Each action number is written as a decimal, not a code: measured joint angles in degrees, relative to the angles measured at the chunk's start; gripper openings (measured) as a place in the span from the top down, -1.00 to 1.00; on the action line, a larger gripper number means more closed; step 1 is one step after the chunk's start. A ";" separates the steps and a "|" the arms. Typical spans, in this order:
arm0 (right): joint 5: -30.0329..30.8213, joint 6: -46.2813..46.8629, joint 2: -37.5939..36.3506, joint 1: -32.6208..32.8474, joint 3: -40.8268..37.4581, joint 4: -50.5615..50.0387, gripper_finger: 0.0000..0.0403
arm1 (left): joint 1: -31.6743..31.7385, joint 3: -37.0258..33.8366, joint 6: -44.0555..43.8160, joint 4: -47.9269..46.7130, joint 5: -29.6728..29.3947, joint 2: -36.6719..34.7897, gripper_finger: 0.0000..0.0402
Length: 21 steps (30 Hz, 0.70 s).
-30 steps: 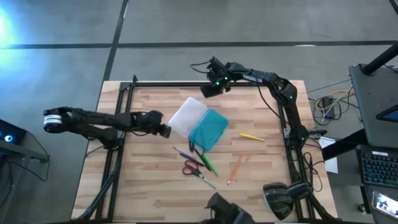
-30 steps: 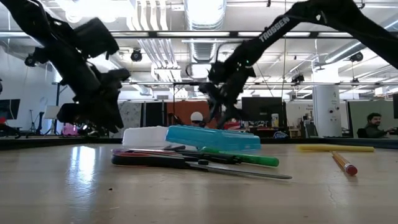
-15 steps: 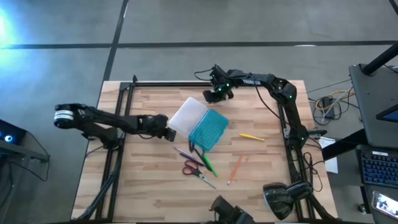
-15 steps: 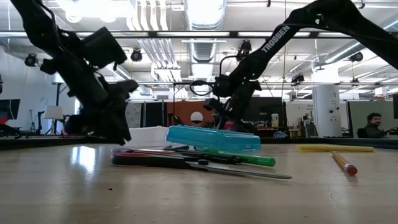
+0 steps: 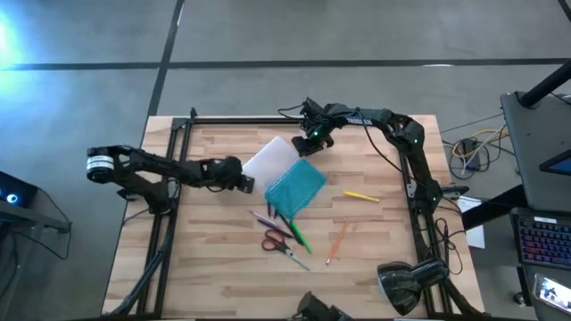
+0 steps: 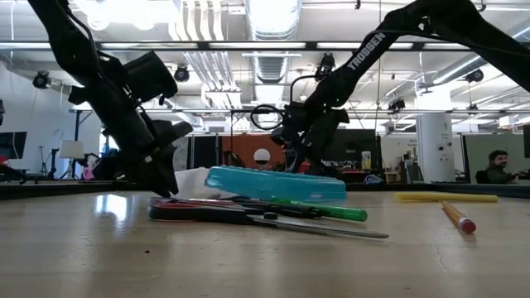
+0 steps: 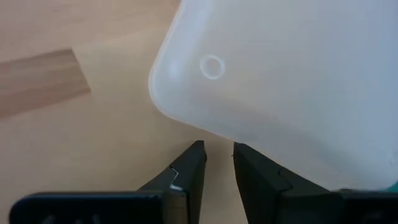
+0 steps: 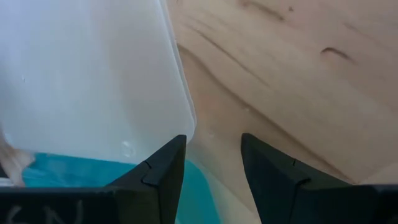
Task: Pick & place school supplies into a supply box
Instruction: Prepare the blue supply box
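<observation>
Supply box [image 5: 287,175] lies open; long axis diagonal across table [image 5: 214,267].

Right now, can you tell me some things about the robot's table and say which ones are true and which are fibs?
1. The supply box lies open, its turquoise lid beside its whitish tray. True.
2. The red-handled scissors are inside the tray. False: they lie on the wooden table, nearer the front edge than the box.
3. The left pincer is right at the tray's edge. True.
4. The right pincer holds the orange pencil. False: its fingers stand apart at the box's far end, holding nothing; the pencil lies on the table.
5. The short yellow stick is stuck under the lid. False: it lies alone, apart from the box.
</observation>
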 joint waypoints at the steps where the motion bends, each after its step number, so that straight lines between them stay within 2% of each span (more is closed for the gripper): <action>1: -0.45 -0.04 0.00 0.10 -0.04 0.02 0.23 | 0.24 -0.01 0.22 0.01 0.36 0.01 0.62; 7: -3.12 -1.37 -0.90 0.14 0.08 -0.06 0.23 | 0.29 -0.42 0.58 -0.92 0.62 -0.08 0.62; 15: -6.73 -3.20 -6.98 -0.62 0.65 2.41 0.23 | 0.35 -0.42 2.24 -1.37 1.17 -0.08 0.62; 21: -11.66 -2.83 -11.10 0.55 0.83 5.54 0.23 | 0.39 -0.26 4.13 -0.97 1.27 -0.01 0.62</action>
